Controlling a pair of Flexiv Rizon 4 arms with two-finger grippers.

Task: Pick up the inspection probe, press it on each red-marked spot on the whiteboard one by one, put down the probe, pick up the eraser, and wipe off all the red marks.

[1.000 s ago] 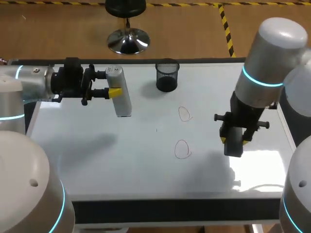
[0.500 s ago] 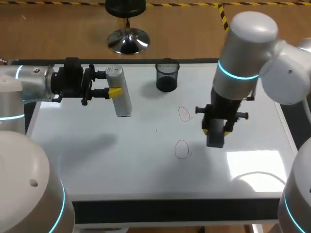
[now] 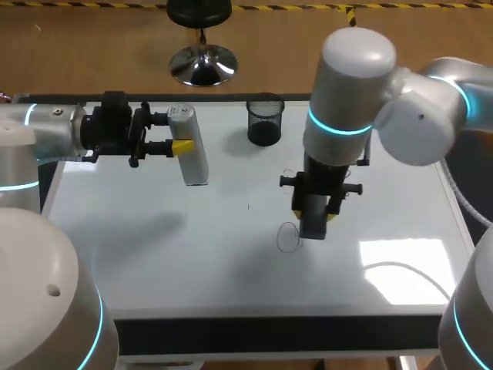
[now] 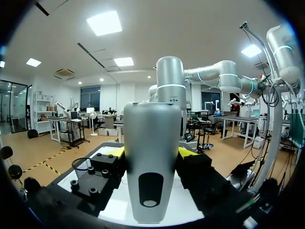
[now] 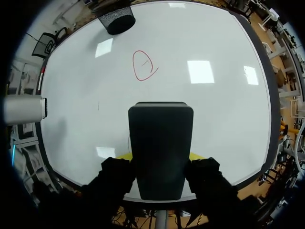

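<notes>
Clamps eraser (image 3: 312, 230) in right tool (image 3: 314, 216) over nearer red mark (image 3: 286, 237), grips probe (image 3: 192, 158) in left tool (image 3: 179, 132) toward table's (image 3: 154, 254) far-left corner. Risks leaving ink, perhaps, if eraser lands tilted.

No legible text, label, number or sign appears except a small 2 on the object in the left gripper: the whiteboard (image 3: 154, 254) carries only a hand-drawn red loop (image 5: 143, 65), a second red loop (image 3: 286, 239), and a tiny dark tick (image 3: 248, 206), possibly a pen stroke, too small to read.
</notes>
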